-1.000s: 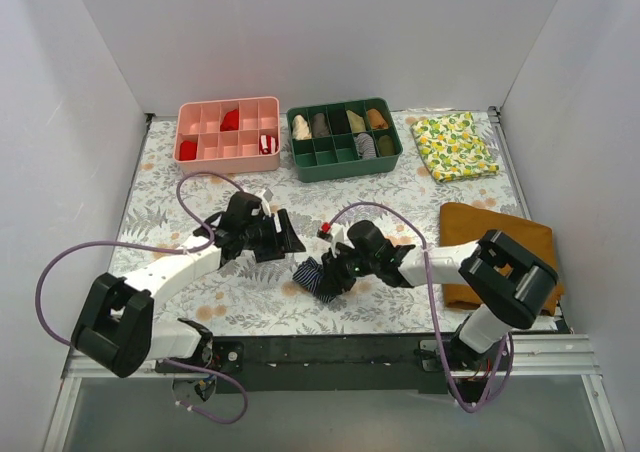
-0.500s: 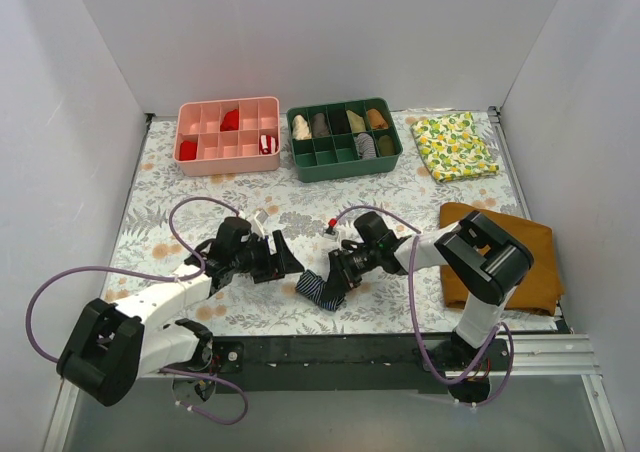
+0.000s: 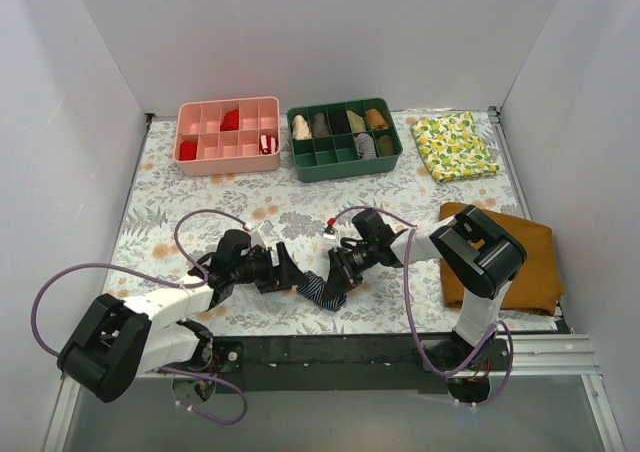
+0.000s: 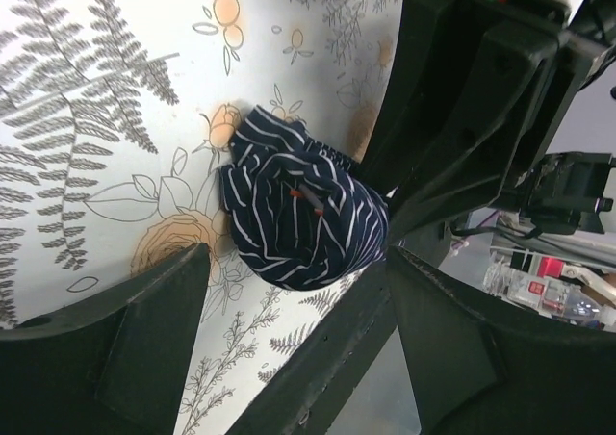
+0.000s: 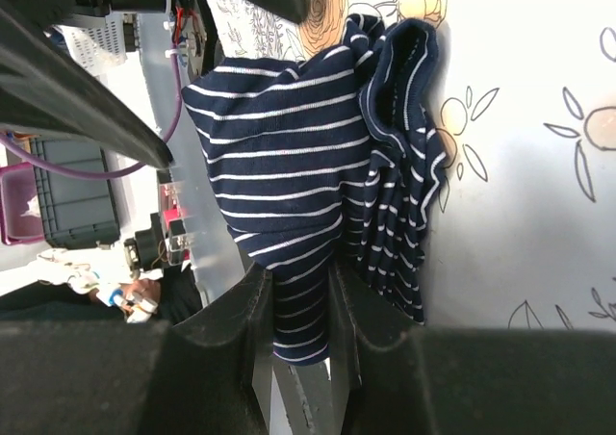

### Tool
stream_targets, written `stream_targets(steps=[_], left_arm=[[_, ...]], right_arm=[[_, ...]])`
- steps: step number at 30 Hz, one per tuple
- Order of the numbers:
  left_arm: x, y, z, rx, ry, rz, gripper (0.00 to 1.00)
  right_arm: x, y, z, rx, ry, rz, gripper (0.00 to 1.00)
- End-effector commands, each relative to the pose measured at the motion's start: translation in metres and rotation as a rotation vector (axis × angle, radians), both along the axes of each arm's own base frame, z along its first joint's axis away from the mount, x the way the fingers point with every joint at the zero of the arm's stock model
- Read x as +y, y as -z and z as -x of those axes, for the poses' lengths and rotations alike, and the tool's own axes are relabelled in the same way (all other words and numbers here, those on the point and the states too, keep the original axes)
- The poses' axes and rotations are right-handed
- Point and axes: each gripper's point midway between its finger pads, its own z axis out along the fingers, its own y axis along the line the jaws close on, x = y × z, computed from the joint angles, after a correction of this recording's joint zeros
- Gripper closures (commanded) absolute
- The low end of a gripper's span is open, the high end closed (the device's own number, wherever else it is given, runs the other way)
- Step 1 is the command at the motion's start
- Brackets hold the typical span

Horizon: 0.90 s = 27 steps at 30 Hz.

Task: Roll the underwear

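Observation:
The underwear (image 3: 322, 290) is a bunched dark navy bundle with thin pale stripes, lying on the floral mat near the table's front edge. My right gripper (image 3: 337, 275) is shut on a fold of the underwear (image 5: 298, 204), which hangs out past the fingers (image 5: 252, 319). My left gripper (image 3: 289, 272) stands open just left of the bundle, jaws wide apart. In the left wrist view the underwear (image 4: 300, 214) lies ahead of the open fingers (image 4: 154, 310), not between them.
A pink tray (image 3: 228, 135) and a green tray (image 3: 343, 138) with rolled items stand at the back. A lemon-print cloth (image 3: 455, 145) lies back right, a mustard-brown cloth (image 3: 525, 247) at the right. The black front rail (image 3: 330, 350) runs just in front of the bundle.
My left arm has drawn back toward the front, close to the bundle, its jaws wider. The right gripper has kept its hold, shifting the bundle slightly.

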Motion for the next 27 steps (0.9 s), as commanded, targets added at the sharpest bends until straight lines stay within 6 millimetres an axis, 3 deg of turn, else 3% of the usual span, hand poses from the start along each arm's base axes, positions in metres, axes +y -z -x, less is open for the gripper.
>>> stream_targets(steps=[1,8,12,15,22,25,27], left_arm=[[-0.009,-0.004,0.004,-0.031,0.045,0.053,0.29],[-0.012,0.013,0.002,0.002,0.044,0.026,0.37],[-0.014,0.013,-0.005,-0.011,0.024,0.03,0.39],[-0.015,0.014,-0.009,-0.012,0.013,0.023,0.46],[-0.007,0.034,-0.006,0.056,-0.025,-0.042,0.83],[-0.005,0.045,-0.004,0.105,-0.029,-0.08,0.97],[-0.006,0.051,-0.004,0.13,-0.029,-0.109,1.0]], right_arm=[[-0.024,0.039,0.01,0.059,0.033,0.201,0.99],[-0.025,0.041,0.01,0.062,0.021,0.21,0.99],[-0.028,0.042,0.012,0.058,0.011,0.218,0.99],[-0.029,0.043,0.012,0.051,0.005,0.222,0.99],[-0.03,0.04,0.009,0.005,0.014,0.219,0.94],[-0.027,0.033,0.004,-0.047,0.032,0.201,0.82],[-0.027,0.032,0.0,-0.09,0.047,0.209,0.7]])
